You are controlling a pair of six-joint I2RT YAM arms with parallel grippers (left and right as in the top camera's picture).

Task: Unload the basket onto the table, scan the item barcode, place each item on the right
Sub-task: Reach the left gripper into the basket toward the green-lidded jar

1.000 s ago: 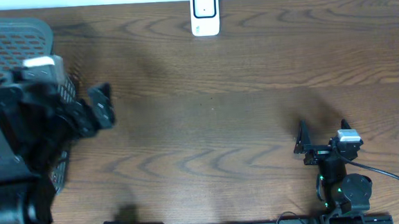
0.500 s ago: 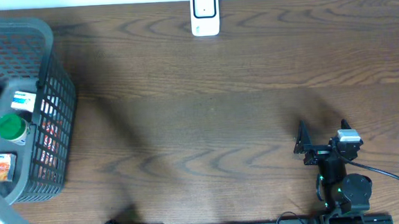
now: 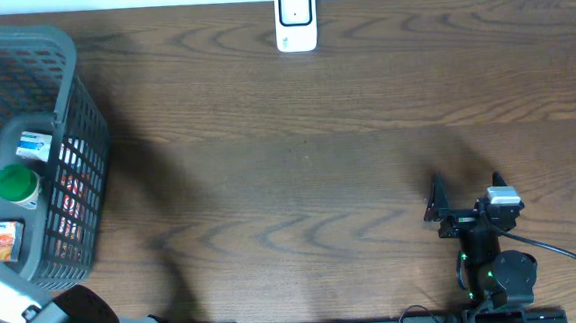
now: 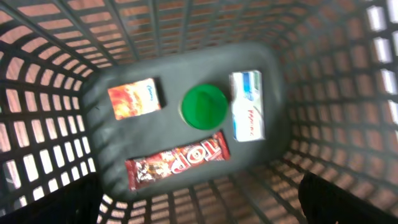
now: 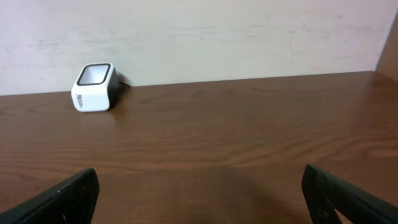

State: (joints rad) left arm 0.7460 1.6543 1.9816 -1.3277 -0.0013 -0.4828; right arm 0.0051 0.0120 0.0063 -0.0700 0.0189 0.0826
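The left gripper, jaws wide and empty, hangs over the grey plastic mesh basket. Nearest it lies a red chocolate bar, and beyond that a green round lid between an orange packet and a white-and-blue carton. The right gripper, also open and empty, has the small white barcode scanner far ahead, leftward, on the brown wooden table.

A dark brown, wood-grain tabletop fills the overhead view. Along its far edge rises a plain off-white wall, faintly scuffed. The light is even, with soft shadows.
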